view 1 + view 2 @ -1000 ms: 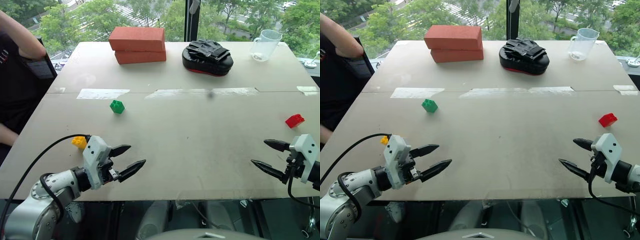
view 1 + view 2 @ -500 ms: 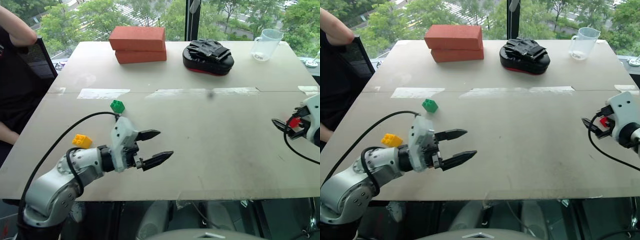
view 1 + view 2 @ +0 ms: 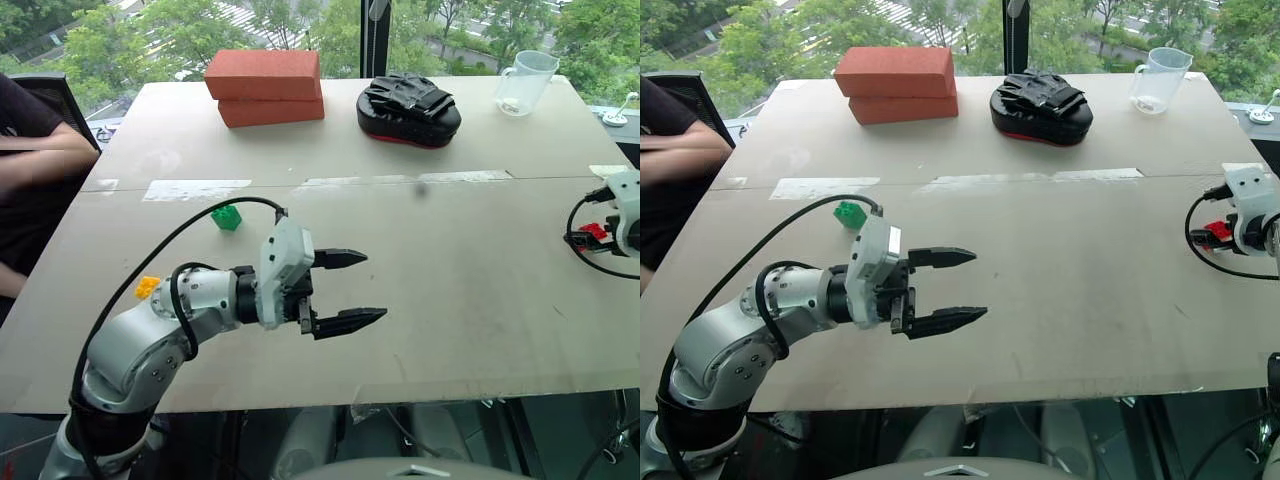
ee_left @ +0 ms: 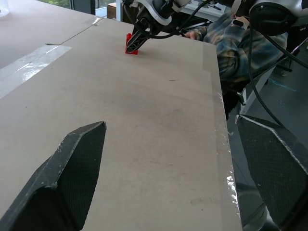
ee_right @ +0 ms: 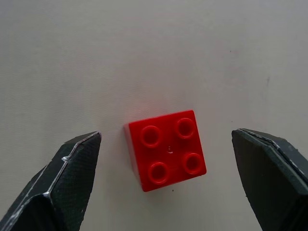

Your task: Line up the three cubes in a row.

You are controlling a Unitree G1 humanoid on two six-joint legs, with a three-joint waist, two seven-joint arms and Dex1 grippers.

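Right claw [image 5: 166, 178] spread wide, straddling the red cube [image 5: 167, 149] without touching; best to drop straight down, center up, then clench gently. Left claw [image 3: 350, 290] also released, empty

Free room and obstructions, tabletop

Centre and lower right of the table [image 3: 450, 300]: bare, open passage. Upper edge blocked by stacked bricks [image 3: 264, 87], black pad [image 3: 409, 108] and clear jug [image 3: 521, 80]. Left gripper [image 3: 345, 289], jaws spread, occupies lower centre-left; green cube [image 3: 227, 217] and yellow cube [image 3: 148, 288] lie behind it. Red cube [image 5: 166, 149] sits between the right gripper [image 5: 166, 178] fingers, untouched.
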